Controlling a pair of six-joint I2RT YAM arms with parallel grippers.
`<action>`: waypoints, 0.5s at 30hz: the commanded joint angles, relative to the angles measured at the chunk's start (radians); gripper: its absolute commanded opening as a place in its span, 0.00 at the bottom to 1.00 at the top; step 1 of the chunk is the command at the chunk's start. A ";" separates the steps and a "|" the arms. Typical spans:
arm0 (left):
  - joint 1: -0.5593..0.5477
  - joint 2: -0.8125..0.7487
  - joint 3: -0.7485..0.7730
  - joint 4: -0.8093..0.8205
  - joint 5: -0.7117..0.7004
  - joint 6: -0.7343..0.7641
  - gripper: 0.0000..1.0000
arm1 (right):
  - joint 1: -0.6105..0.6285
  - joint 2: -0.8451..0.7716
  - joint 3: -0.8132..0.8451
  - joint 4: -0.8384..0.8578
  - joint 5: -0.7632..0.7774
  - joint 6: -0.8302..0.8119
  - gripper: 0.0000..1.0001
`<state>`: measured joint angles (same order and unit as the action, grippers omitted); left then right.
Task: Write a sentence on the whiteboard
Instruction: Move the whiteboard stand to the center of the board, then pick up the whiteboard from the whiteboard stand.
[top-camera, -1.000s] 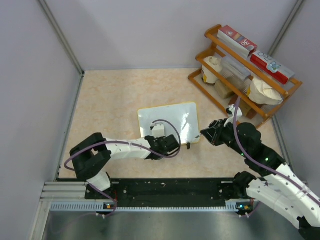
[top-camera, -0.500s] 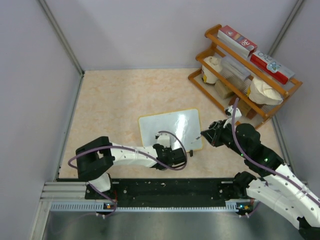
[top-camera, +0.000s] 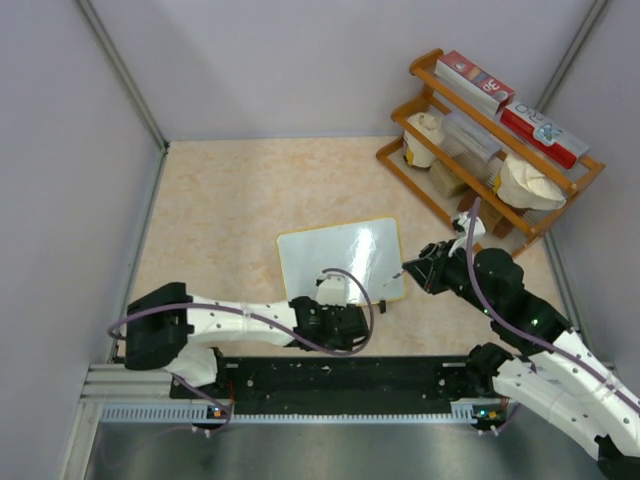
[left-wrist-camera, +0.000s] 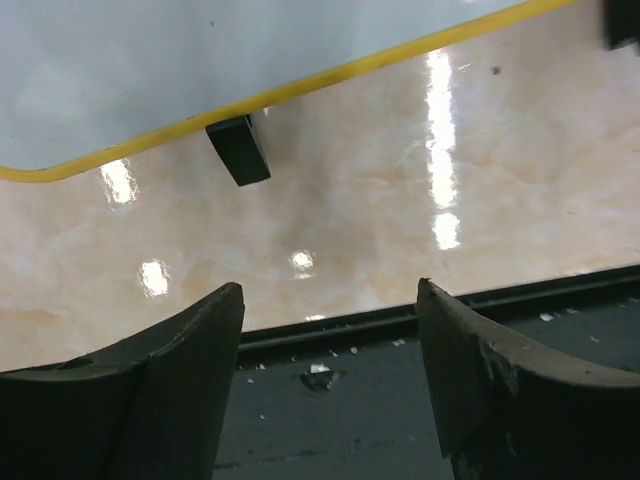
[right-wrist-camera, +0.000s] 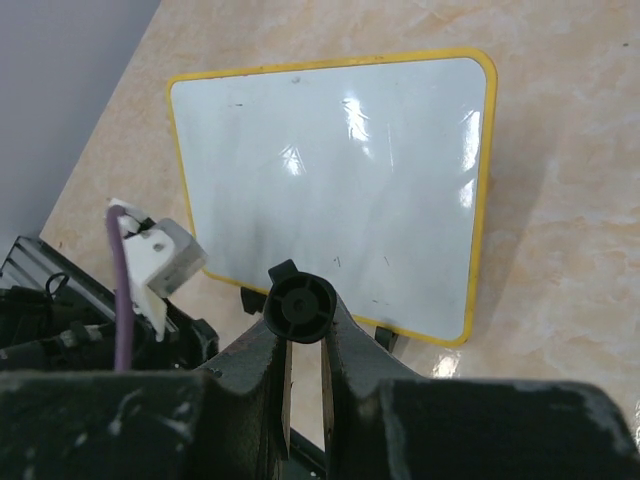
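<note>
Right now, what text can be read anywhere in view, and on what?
Whiteboard: blank, only faint specks.
Left red box on the rack: print too small to read.
Right red box: pale letters, too blurred to read.
Marker in the right pincer: no label shows.

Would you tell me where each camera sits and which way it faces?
Top external: overhead behind the bases, looking down at the table; both arms show.
Left wrist: low, facing the whiteboard's near edge; open left gripper shows.
Right wrist: above the whiteboard, looking down; right gripper grips a marker.
All three share the whiteboard.
</note>
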<state>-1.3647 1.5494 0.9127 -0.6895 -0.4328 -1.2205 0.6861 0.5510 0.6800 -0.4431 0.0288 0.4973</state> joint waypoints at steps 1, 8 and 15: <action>-0.002 -0.197 -0.018 0.033 -0.001 0.128 0.78 | -0.005 -0.023 -0.008 0.009 0.005 -0.014 0.00; 0.050 -0.485 -0.083 0.240 0.026 0.306 0.95 | -0.005 -0.054 -0.028 -0.005 0.019 -0.009 0.00; 0.392 -0.666 -0.166 0.392 0.363 0.435 0.96 | -0.005 -0.060 -0.039 -0.008 -0.006 0.000 0.00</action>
<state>-1.1248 0.9493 0.7944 -0.4255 -0.2634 -0.8871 0.6861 0.5037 0.6464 -0.4679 0.0322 0.4976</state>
